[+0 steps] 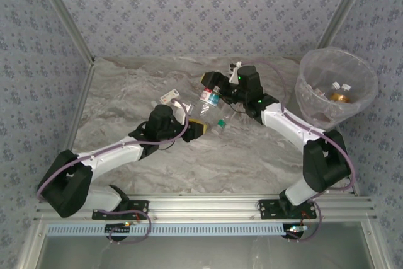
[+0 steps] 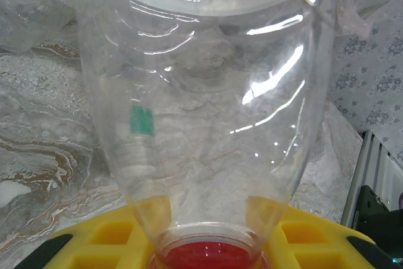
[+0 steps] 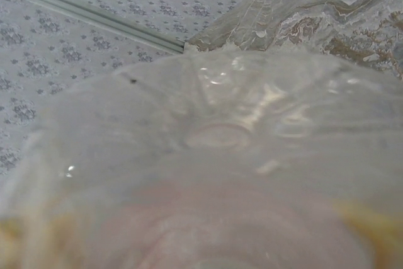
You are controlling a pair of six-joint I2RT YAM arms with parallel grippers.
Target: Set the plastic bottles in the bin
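Worktop (image 1: 252,155): marbled, arms reach in from 6 o'clock. Bin (image 1: 313,113) stands at 2 o'clock, near the right arm's elbow, upright, mouth open; some bottles in the bin (image 1: 340,96) already lie at the bottom, white caps and one copper-brown. Left tool (image 1: 200,128) at worktop centre, yellow fingers (image 2: 94,244) closed on a clear bottle (image 2: 208,124) at its neck end, red cap (image 2: 208,257) toward the wrist, body pointing toward 2 o'clock and well above the marble. Right tool (image 1: 213,84) just toward 12 o'clock of it, over the same bottle's other end; the right wrist view is blurred by clear plastic close to the lens, so cannot tell whether that tool is clamped or merely around it. Judgement: step in hand is handing the clear bottle to the right tool. Make sure the right tool is closed on it first. The right forearm lies across the straight path to 2 o'clock, so move one arm at a time. Thin wall likely to buckle or slip, so keep the left grip at the stiffer neck until the right tool holds. Right tool releases only with the bottle well over the rim, inside the mouth. Small pale item (image 1: 169,97) at 10 o'clock of the left tool, too small to identify
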